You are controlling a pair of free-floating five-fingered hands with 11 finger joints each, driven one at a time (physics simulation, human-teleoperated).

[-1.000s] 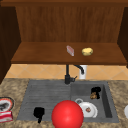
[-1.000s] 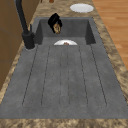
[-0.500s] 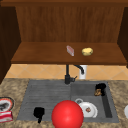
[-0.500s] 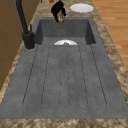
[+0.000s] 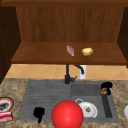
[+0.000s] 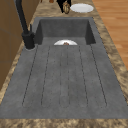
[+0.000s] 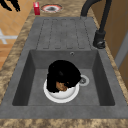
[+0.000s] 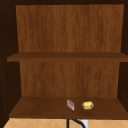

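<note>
**Right hand holding a small brown morsel above the sink basin**

Gripping a small brown lump (image 5: 103, 92), the right hand (image 5: 106, 86) hangs over the right end of the sink basin (image 5: 107, 110), its fingers curled round the piece. The right side view shows the same hand (image 7: 63, 73) partly hiding the white plate (image 7: 61, 96) on the basin floor, the lump (image 7: 60, 86) tucked under the fingers. In the left side view the lump (image 6: 66, 7) is seen against the hand (image 6: 61, 3) beyond the basin's far wall, near a second white plate (image 6: 81, 8) on the counter.

The left hand (image 5: 39, 113) hovers at the front edge of the draining board (image 5: 45, 95), fingers drawn in and holding nothing.

Handling: the lump looks light, rigid and rough-surfaced, probably a nut or a bit of baked food; a light pinch across its width should suffice, and too hard a squeeze could crumble it. A similar brown piece (image 5: 88, 109) already lies on the plate (image 5: 93, 113).

Clearances: the basin walls are steep, and the black tap (image 5: 68, 75) stands at the rear, well apart from the right hand. A large red ball (image 5: 67, 114) sits in front of the sink, just left of the plate. Open room lies above the basin; the wooden shelf (image 5: 45, 56) overhead carries a pinkish block (image 5: 70, 50) and a yellow lump (image 5: 87, 51).
</note>
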